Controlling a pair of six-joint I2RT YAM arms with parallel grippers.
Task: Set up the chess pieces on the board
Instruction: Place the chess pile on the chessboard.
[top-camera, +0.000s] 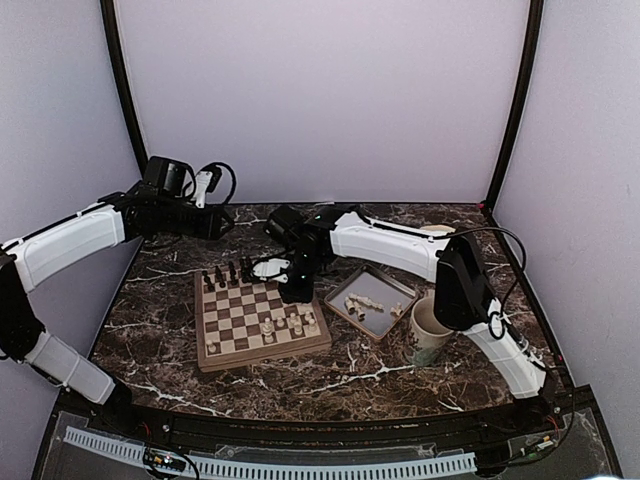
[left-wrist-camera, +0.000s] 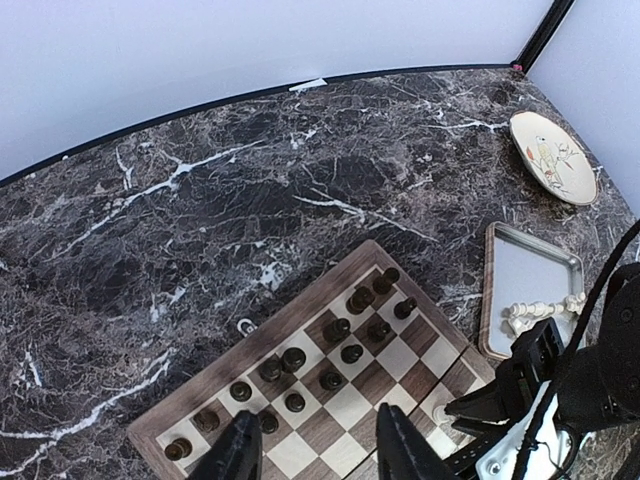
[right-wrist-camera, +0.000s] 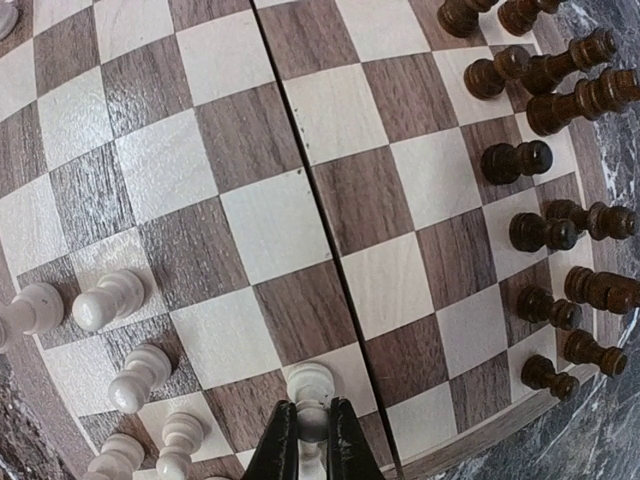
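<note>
The wooden board (top-camera: 236, 343) lies left of centre on the marble table. My right gripper (right-wrist-camera: 313, 440) is shut on a cream-white chess piece (right-wrist-camera: 312, 385), held upright over a light square near the board's edge; I cannot tell whether its base touches the square. Other white chess pieces (right-wrist-camera: 105, 298) stand on the squares in front of it, and more lie in the grey tray (top-camera: 390, 283). Dark chessmen (right-wrist-camera: 530, 160) fill the far rows. My left gripper (left-wrist-camera: 312, 422) hangs open high above the board's dark side with nothing between its fingers.
A mug (top-camera: 428, 328) stands right of the tray near the right arm's base. A small patterned plate (left-wrist-camera: 552, 157) sits at the back right. The right arm (top-camera: 385, 245) reaches across over the tray. Dark enclosure posts rise at the back corners.
</note>
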